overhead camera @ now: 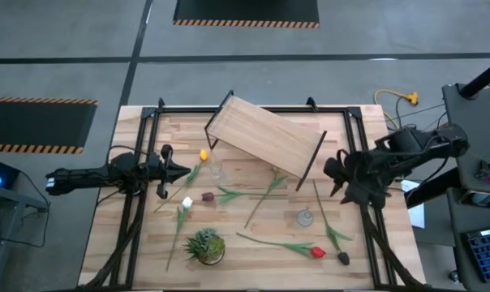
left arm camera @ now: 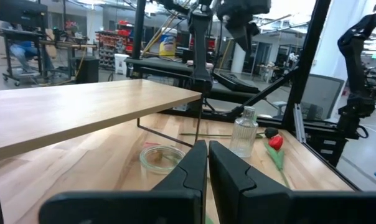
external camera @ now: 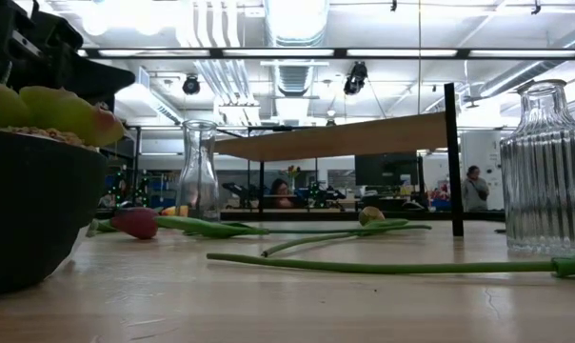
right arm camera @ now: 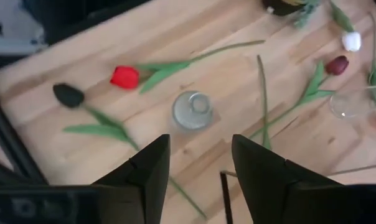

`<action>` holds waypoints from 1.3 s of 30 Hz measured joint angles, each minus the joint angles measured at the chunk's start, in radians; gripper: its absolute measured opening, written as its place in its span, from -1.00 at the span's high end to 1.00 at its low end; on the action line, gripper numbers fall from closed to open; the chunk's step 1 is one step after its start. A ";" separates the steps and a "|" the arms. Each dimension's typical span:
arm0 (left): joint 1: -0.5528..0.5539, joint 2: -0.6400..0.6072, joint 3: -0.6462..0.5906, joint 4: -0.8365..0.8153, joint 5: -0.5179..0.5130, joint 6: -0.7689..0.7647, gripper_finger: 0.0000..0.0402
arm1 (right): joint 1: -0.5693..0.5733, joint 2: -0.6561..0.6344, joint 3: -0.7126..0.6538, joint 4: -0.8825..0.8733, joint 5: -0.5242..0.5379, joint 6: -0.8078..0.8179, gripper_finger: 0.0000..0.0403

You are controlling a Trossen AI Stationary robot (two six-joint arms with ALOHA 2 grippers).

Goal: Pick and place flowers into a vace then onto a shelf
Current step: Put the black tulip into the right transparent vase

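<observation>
Dark fingers (right arm camera: 263, 180) of the right gripper (right arm camera: 200, 171) stand spread and empty above a small glass bottle (right arm camera: 192, 110), with red (right arm camera: 125, 77) and dark maroon (right arm camera: 68, 94) flowers lying beyond. The high view shows the left gripper (overhead camera: 182, 170), pressed together, beside the yellow tulip (overhead camera: 203, 154) near the tilted shelf (overhead camera: 265, 135). From table level the plant pot (external camera: 30, 205) hides much.
</observation>
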 joint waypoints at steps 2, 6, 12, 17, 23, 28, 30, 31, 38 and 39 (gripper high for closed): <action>0.000 0.000 0.000 0.000 -0.001 0.000 1.00 | 0.043 0.016 0.002 -0.008 0.039 0.001 0.22; 0.000 0.000 0.000 0.000 -0.001 0.000 1.00 | 0.090 0.051 -0.011 -0.012 0.146 0.045 0.22; 0.000 0.000 0.000 0.000 -0.001 0.000 1.00 | 0.150 0.115 -0.014 -0.018 0.163 0.117 0.19; 0.000 0.000 0.000 0.000 -0.001 0.000 1.00 | 0.266 0.185 -0.016 0.010 0.172 0.129 0.27; 0.000 0.000 0.000 0.000 -0.001 0.000 1.00 | 0.353 0.277 -0.016 0.014 0.192 0.222 0.40; 0.000 0.000 0.000 0.000 -0.001 0.000 1.00 | 0.370 0.333 -0.016 0.014 0.194 0.312 0.48; 0.000 0.000 0.000 0.000 -0.001 0.000 1.00 | 0.378 0.351 -0.017 0.014 0.192 0.322 0.50; 0.000 0.000 0.000 0.000 -0.001 0.000 1.00 | 0.380 0.358 -0.017 0.014 0.192 0.322 0.51; 0.000 0.000 0.000 0.003 -0.001 0.000 1.00 | 0.385 0.416 -0.024 -0.012 0.192 0.443 0.53; 0.000 0.000 0.000 0.009 0.000 0.000 1.00 | 0.385 0.428 -0.024 -0.017 0.192 0.473 0.52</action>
